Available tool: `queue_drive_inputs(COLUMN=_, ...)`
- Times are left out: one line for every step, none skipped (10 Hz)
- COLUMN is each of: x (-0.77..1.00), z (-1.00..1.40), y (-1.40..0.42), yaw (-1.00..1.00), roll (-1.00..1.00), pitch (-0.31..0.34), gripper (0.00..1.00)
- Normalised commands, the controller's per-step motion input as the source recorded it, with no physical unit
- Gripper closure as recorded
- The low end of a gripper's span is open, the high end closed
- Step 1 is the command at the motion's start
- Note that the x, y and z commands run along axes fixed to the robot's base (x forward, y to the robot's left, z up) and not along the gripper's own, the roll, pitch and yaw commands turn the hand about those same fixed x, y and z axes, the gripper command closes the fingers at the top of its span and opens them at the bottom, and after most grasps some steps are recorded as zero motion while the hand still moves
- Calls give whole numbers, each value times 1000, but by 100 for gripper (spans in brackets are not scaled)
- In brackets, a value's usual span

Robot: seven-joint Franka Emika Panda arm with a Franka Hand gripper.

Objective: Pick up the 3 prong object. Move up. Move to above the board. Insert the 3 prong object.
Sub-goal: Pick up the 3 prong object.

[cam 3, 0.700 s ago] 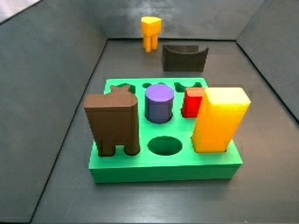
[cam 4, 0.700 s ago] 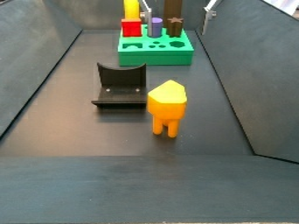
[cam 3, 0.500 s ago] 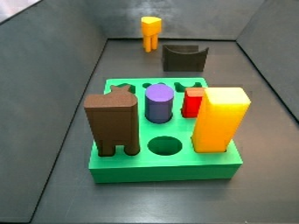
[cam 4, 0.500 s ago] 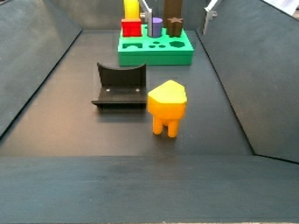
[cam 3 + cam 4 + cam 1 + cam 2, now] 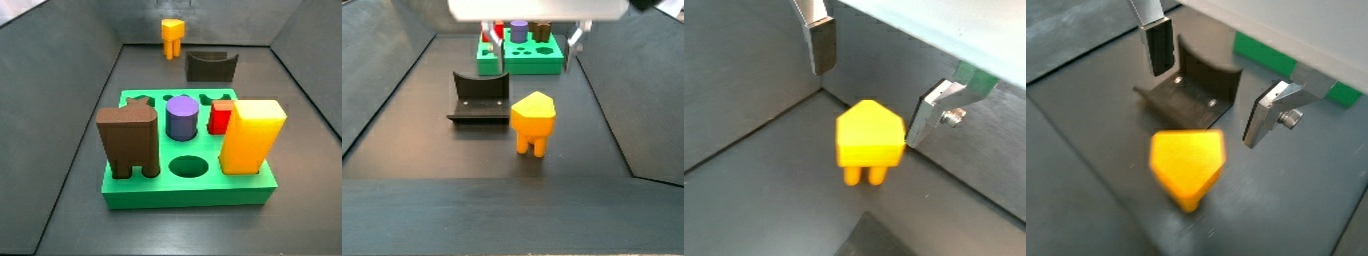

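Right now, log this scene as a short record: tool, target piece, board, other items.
tool: gripper above the floor near the 3 prong object, fingers apart, holding nothing
target piece: 3 prong object, orange-yellow, upright on the floor, untouched
board: green board, apart from the target piece
in board: two brown blocks, purple cylinder, red block, tall yellow block
other: dark fixture between board and target piece

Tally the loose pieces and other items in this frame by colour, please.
Orange-yellow: 2, the 3 prong object below the open pincer, tall block
Brown: 2
Purple: 1
Red: 1
Green: 1, the board
Dark: 1, the fixture
Total: 8
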Motion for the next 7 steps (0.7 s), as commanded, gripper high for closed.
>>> queue_drive_inputs(x=0, z=-266, y=334, yaw=-203, roll=-100, pitch=-26, gripper=0)
queue_drive_inputs(x=0, z=-266, y=277, yaw=-211, roll=-113, pitch=-41, gripper=0)
queue_drive_inputs(x=-43, z=-306, y=269, yaw=-180, roll=-133, pitch=-83, gripper=0)
queue_drive_inputs(x=0, z=-303, y=263, yaw=-157, roll=-193, pitch=-116, gripper=0)
queue_drive_inputs(x=0, z=-343, y=137, yaw=-63, roll=-176, pitch=-114, gripper=0)
queue_drive_inputs(x=0, z=-386, y=123, yaw=0, roll=-173, pitch=-110, gripper=0)
queue_drive_inputs(x=0, z=-343, y=83, yaw=0, roll=-183, pitch=-121, gripper=0)
